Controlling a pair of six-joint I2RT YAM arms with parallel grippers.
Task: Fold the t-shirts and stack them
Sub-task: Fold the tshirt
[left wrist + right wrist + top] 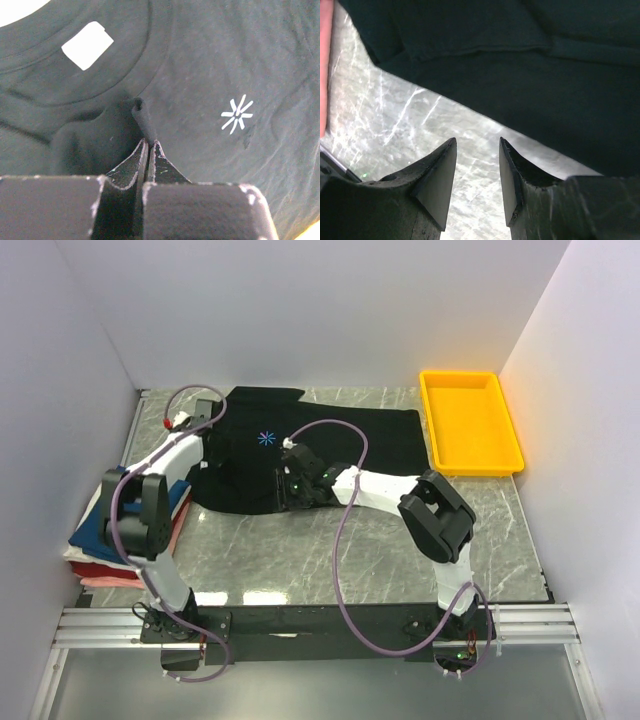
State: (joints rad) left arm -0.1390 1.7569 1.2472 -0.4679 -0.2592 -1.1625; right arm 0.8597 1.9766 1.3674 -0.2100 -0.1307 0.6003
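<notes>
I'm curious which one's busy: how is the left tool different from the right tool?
The left tool is shut; the right tool is open. The left tool pinches a fold of the black t-shirt; the right tool holds nothing, above the marble table at the shirt's edge. Both are dark and two-fingered.

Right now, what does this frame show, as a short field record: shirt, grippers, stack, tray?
shirt: black t-shirt spread on the table, white label showing
left gripper: shut, pinching a ridge of the black t-shirt
right gripper: open, holding nothing, over bare table at the shirt's edge
stack: folded shirts at the table's left edge
tray: yellow tray, far right corner
</notes>
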